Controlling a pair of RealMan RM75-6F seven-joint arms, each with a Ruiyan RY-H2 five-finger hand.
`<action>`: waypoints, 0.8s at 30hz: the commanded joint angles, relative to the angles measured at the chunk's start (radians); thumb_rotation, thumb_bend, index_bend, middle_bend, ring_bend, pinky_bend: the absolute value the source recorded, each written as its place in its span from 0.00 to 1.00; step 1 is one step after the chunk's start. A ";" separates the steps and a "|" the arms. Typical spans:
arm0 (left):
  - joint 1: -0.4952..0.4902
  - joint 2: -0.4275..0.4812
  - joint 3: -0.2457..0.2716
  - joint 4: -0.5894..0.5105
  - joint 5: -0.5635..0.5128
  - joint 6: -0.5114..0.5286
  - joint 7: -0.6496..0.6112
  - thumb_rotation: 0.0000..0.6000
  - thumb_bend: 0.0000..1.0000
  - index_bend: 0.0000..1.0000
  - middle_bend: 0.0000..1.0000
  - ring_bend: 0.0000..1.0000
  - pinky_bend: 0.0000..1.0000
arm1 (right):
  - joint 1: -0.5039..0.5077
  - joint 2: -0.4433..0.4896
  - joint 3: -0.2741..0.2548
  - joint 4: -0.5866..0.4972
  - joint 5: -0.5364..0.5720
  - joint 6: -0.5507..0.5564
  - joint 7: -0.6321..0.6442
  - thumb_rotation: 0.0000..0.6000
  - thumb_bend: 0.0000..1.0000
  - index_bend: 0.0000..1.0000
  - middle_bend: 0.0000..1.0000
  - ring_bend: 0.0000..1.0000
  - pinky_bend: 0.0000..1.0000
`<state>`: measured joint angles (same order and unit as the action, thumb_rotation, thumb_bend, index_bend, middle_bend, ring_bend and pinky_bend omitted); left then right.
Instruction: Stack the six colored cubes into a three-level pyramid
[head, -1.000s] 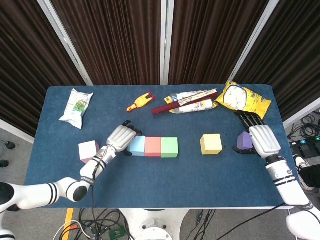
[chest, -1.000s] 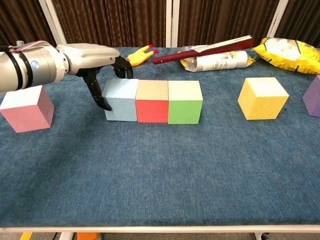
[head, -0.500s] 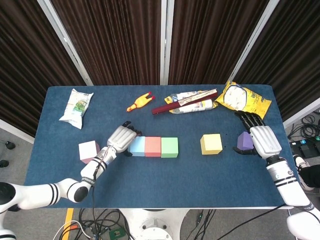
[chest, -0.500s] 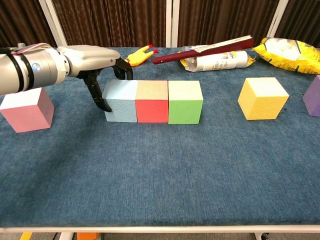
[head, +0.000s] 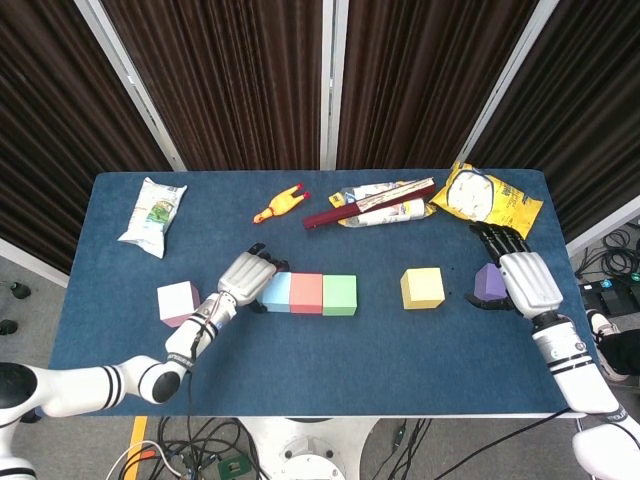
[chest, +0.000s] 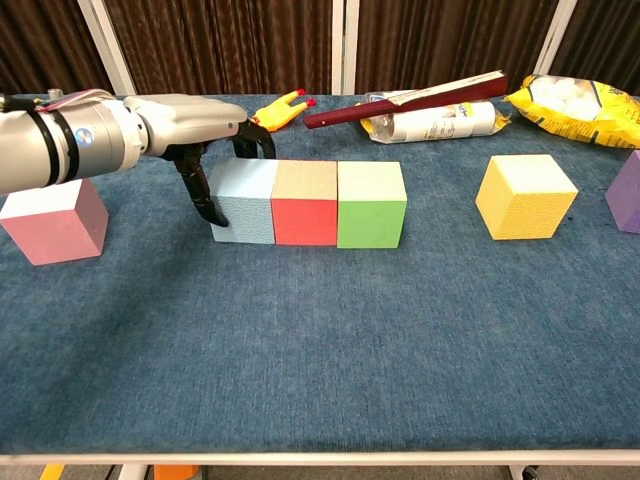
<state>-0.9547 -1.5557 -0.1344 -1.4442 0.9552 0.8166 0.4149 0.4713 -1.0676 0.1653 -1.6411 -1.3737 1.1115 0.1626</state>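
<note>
- Blue cube (chest: 242, 201), red cube (chest: 305, 202), green cube (chest: 371, 204) touching in a row mid-tabletop (chest: 330, 340).
- Yellow cube (chest: 525, 196) apart at right; pink cube (chest: 55, 218) at left.
- Left hand (chest: 195, 125) curled at blue cube's end, gripping nothing.
- Right hand (head: 522, 275) spread beside purple cube (head: 488, 282); grip unclear.

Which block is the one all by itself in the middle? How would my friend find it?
Look at the blue table and find the row of three touching cubes. Go right across a bare gap to the yellow cube, standing alone before the purple cube by the right hand. It is the only yellow block, touching nothing.
</note>
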 joint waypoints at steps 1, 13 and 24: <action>0.001 0.000 -0.001 -0.003 -0.005 0.003 0.003 1.00 0.00 0.19 0.30 0.24 0.12 | 0.000 0.000 0.000 0.000 0.000 -0.001 0.000 1.00 0.08 0.00 0.04 0.00 0.00; 0.023 0.054 0.002 -0.101 -0.001 0.049 0.012 1.00 0.00 0.08 0.17 0.14 0.12 | -0.003 0.000 -0.004 0.001 -0.003 -0.003 0.010 1.00 0.09 0.00 0.04 0.00 0.00; 0.171 0.255 0.022 -0.289 0.104 0.230 -0.085 1.00 0.00 0.08 0.17 0.13 0.12 | 0.003 -0.008 -0.044 0.021 -0.014 -0.066 0.021 1.00 0.09 0.00 0.05 0.00 0.00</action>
<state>-0.8235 -1.3421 -0.1224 -1.6989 1.0279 1.0054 0.3609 0.4715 -1.0729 0.1247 -1.6244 -1.3886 1.0517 0.1858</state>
